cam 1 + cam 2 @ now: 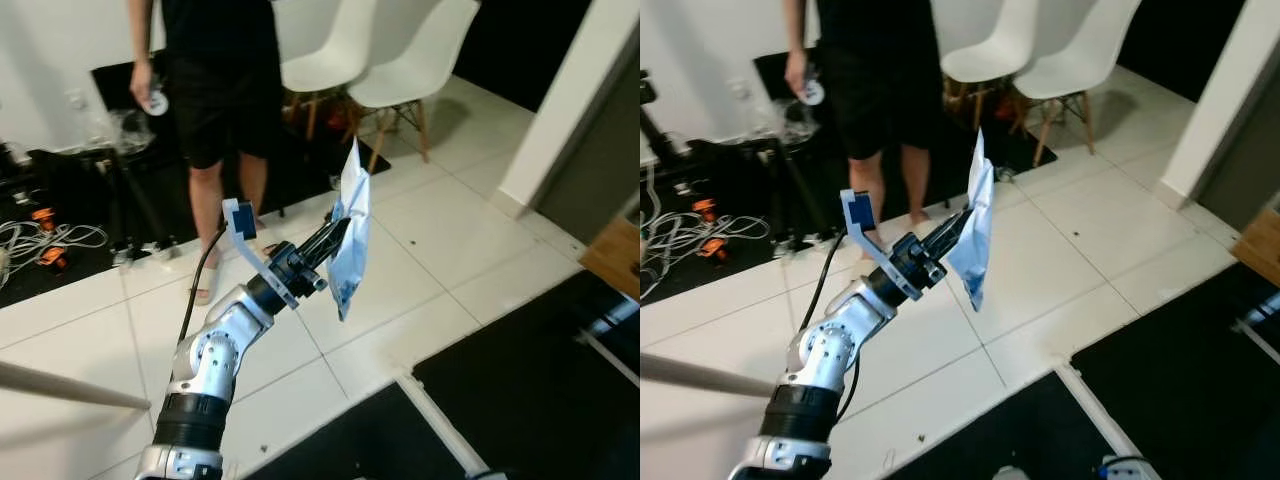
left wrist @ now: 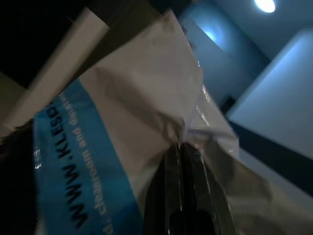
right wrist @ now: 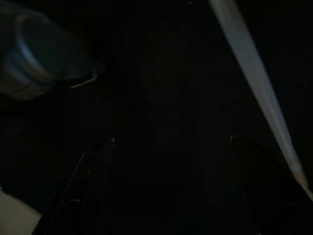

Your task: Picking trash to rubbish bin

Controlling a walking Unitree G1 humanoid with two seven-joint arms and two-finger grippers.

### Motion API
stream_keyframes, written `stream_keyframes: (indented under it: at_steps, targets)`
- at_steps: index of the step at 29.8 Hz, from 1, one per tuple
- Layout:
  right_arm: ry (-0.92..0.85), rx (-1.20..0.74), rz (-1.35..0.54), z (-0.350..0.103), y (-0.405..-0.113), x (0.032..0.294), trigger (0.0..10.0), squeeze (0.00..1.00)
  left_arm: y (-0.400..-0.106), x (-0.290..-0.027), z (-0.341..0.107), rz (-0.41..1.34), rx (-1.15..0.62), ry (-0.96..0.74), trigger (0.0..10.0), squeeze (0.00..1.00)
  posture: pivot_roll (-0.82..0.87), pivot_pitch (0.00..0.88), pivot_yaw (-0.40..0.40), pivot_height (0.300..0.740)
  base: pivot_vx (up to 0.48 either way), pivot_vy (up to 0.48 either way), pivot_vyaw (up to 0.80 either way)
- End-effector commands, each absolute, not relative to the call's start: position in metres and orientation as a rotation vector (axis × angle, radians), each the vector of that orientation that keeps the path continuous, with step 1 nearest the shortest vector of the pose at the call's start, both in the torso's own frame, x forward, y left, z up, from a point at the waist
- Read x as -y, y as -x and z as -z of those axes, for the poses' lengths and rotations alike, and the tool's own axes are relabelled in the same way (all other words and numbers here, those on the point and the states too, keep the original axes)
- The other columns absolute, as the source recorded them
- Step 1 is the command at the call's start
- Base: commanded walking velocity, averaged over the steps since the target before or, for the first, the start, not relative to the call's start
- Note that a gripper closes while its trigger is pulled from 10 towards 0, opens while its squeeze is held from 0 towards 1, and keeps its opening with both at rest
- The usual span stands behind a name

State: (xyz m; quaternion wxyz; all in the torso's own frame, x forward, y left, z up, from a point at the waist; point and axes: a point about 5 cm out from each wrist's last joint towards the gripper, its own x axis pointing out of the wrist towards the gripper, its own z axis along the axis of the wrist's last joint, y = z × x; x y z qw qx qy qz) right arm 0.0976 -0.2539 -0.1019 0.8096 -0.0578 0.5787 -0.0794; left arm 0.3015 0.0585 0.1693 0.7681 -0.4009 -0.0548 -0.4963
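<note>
Above the white tiled floor (image 1: 440,250), the left gripper (image 1: 338,224) was raised forward on its silver arm, its two black fingers (image 2: 182,196) pressed together on a crumpled white and blue plastic bag (image 1: 350,232). Part of a brown box could be made out at the right edge of each eye view, and whether the bag held anything could not be told. The bag hung upright in the air, pinched near its middle: its pointed top stood above the fingertips and its lower end drooped below them. In the left wrist view the fingers ran side by side into a fold of the bag (image 2: 127,122), with a blue printed band on the part nearest the camera and pale film bunched around the tips.

Behind the bag stood a person (image 1: 215,90) in black clothes and sandals, one hand (image 1: 143,85) holding a small round thing. Two white chairs (image 1: 400,60) with wooden legs stood near the person, on the far side. Cables (image 1: 45,240) and tripod legs lay on a dark mat to the robot's left. Black mats (image 1: 530,390) covered the floor in the near right.

The right wrist view was very dark; the right gripper's (image 3: 171,147) two fingers showed as dim shapes set well apart, with nothing between them.
</note>
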Motion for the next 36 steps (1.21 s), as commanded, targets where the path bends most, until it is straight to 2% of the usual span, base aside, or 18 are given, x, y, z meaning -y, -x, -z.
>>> stream_keyframes:
  at_steps: [1,36]
  targets:
    - [0.124,-1.258,0.159,0.104,-0.093,0.249,10.0,0.00,-0.302,-0.061,-0.167,1.060,0.120,0.863,10.0,0.00,-0.08,0.025,0.035,0.740,0.000,0.000,-0.76]
    - [0.161,-1.275,0.167,0.105,-0.089,0.250,10.0,0.00,-0.313,-0.062,-0.154,0.916,0.085,0.746,10.0,0.00,-0.06,0.033,0.034,0.740,0.000,0.000,-0.76]
